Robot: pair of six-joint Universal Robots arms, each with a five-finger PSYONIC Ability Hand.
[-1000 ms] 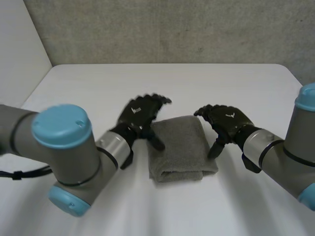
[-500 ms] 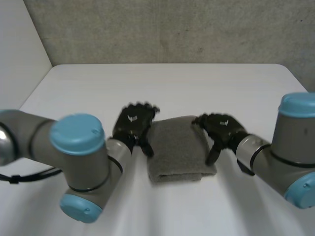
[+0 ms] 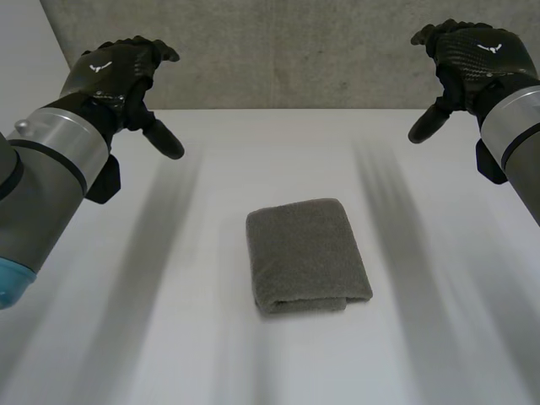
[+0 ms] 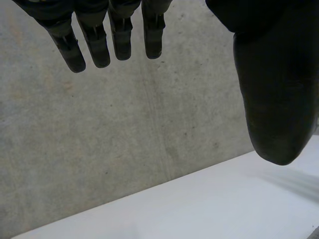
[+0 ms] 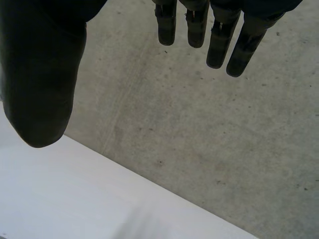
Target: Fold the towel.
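Note:
A grey towel [image 3: 306, 255] lies folded into a small thick rectangle in the middle of the white table [image 3: 278, 152]. My left hand [image 3: 114, 72] is raised high above the table's far left, well away from the towel, open with relaxed fingers. My right hand [image 3: 468, 55] is raised high at the far right, also open and empty. In the left wrist view the left hand's fingers [image 4: 94, 42] and thumb [image 4: 276, 84] spread apart before the grey wall. The right wrist view has the right hand's fingers [image 5: 219, 35] and thumb [image 5: 42, 79] likewise spread.
A grey concrete wall [image 3: 295, 51] stands behind the table's far edge. A pale wall [image 3: 29, 101] runs along the left side. White table surface surrounds the towel on all sides.
Both hands have lifted off the towel's sides and risen up and outward, the left to the far left, the right to the far right. The towel stays folded in place.

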